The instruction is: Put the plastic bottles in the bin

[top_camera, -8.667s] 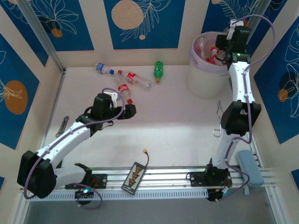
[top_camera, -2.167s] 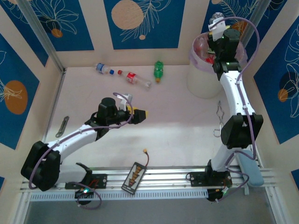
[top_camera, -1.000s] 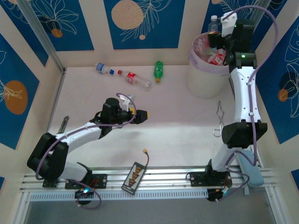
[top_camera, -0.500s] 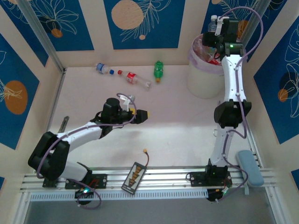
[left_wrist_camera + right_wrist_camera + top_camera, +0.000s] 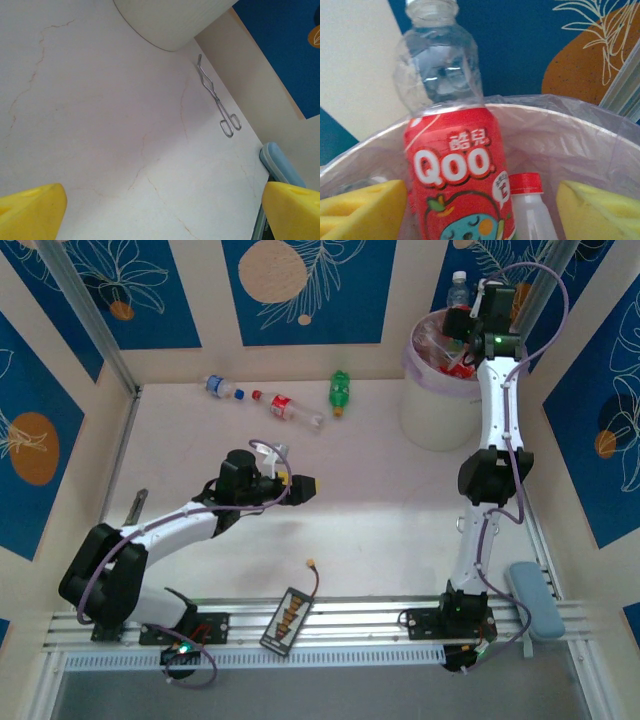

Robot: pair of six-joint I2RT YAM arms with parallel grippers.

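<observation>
A clear bottle (image 5: 455,165) with a red Qoo label stands upright in the lilac-lined bin (image 5: 580,125), between the right claw's (image 5: 482,210) parted pads, not clamped. The left claw (image 5: 160,210) gapes wide above the table (image 5: 100,125).

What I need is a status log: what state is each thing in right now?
Bin, upright, lined, holding bottles.
Qoo bottle, upright in the bin, top above the rim.
Right tool, open, astride the Qoo bottle.
Left tool, open, empty, above the table.
Green bottle, lying on the table.
Red-label bottle, lying on the table.
Blue-cap bottle, lying on the table.
Tongs, lying flat.
</observation>
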